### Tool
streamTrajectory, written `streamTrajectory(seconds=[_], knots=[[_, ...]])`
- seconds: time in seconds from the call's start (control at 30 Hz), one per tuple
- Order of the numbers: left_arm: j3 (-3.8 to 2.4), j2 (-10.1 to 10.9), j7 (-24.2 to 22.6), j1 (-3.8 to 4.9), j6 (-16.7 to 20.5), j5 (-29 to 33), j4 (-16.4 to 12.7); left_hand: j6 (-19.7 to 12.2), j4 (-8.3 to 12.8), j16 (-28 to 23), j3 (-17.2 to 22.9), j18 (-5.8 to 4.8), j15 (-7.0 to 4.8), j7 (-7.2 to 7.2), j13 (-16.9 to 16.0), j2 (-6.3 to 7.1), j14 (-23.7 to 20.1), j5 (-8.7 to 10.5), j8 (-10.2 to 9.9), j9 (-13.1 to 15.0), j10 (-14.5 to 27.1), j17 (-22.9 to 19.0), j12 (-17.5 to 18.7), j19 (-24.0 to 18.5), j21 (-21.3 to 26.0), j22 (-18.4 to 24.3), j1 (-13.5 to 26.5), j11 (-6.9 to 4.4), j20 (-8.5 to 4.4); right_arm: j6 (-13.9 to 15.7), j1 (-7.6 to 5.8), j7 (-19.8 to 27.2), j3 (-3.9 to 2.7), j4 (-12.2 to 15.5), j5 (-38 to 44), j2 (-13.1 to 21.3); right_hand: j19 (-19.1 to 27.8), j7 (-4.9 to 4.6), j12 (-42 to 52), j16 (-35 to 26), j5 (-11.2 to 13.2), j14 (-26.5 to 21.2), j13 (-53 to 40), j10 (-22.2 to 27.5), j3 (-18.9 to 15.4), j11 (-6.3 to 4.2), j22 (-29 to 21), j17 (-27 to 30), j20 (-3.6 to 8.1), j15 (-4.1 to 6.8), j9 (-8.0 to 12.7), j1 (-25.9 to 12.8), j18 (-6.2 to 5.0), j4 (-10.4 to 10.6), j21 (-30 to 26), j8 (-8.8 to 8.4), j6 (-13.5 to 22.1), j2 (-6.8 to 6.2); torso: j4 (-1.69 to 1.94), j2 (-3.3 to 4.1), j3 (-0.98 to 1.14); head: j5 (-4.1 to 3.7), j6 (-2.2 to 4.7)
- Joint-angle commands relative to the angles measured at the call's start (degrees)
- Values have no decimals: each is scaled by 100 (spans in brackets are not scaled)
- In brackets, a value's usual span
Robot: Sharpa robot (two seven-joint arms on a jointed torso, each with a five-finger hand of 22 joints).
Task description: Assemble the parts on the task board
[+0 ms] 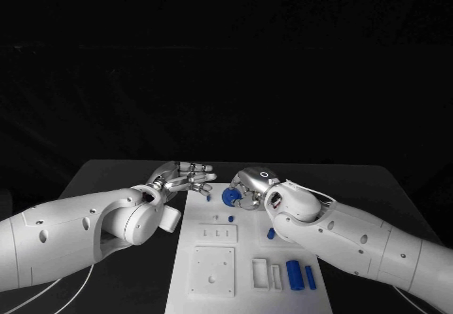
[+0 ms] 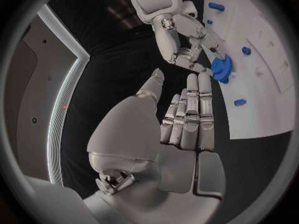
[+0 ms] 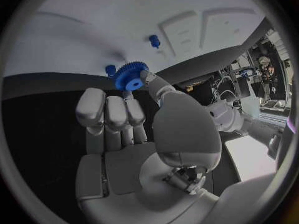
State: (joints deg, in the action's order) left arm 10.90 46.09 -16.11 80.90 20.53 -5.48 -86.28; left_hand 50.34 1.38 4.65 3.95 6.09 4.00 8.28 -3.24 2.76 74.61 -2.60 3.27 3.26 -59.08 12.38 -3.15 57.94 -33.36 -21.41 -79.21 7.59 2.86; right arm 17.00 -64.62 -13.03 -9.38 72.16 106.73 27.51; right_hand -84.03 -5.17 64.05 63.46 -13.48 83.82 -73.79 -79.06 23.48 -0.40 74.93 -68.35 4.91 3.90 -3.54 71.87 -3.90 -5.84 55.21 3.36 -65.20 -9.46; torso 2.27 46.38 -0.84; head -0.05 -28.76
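My right robot hand (image 3: 134,134) pinches the blue gear (image 3: 130,75) by its toothed rim: light, rigid, slick plastic; left robot hand (image 2: 181,119) spread, empty.

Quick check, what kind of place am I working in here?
Probably a robot lab test bench: a black table against a dark backdrop, a white task board with blue parts, and the right hand holding a blue gear.
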Motion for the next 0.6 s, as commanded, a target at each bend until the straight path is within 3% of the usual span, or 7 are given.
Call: streamTrajectory(seconds=[0.03,0.33,0.6], knots=[[-4,-19,-42,11,-68,-18,-9,-30,-16,-18,-24,-8,1,-8,-9,-6,-7,-22,-1,2,31,6,-19,-45,-31,-6,-16,-22,2,-8,3,-9,48,-113,144,-88,-46,52,-13,-13,-11,0,10,11,2,-35,703,5,42,33,-6,16,34,44,21,16,-72,-15,4,3,2,2,5],[-4,-32,-41,11,-71,-18,-7,-30,-16,-18,-24,-8,1,-8,-9,-6,-7,-22,-1,2,31,6,-19,-45,-31,-6,-16,-22,2,-32,3,-15,164,-459,171,-304,-45,45,-34,-24,-16,-3,18,20,-9,-29,700,19,42,33,-6,-7,33,69,9,16,-48,-6,-8,0,9,25,-6],[-4,-42,-41,11,-73,-18,-6,-30,-16,-18,-24,-8,1,-8,-9,-6,-7,-22,-1,2,31,6,-19,-45,-31,-6,-16,-22,2,23,0,-42,195,-688,177,-405,-43,42,-54,-41,-21,-7,31,28,-22,-29,697,34,45,36,-6,-9,31,86,-5,17,-22,-2,-10,1,11,37,1]])
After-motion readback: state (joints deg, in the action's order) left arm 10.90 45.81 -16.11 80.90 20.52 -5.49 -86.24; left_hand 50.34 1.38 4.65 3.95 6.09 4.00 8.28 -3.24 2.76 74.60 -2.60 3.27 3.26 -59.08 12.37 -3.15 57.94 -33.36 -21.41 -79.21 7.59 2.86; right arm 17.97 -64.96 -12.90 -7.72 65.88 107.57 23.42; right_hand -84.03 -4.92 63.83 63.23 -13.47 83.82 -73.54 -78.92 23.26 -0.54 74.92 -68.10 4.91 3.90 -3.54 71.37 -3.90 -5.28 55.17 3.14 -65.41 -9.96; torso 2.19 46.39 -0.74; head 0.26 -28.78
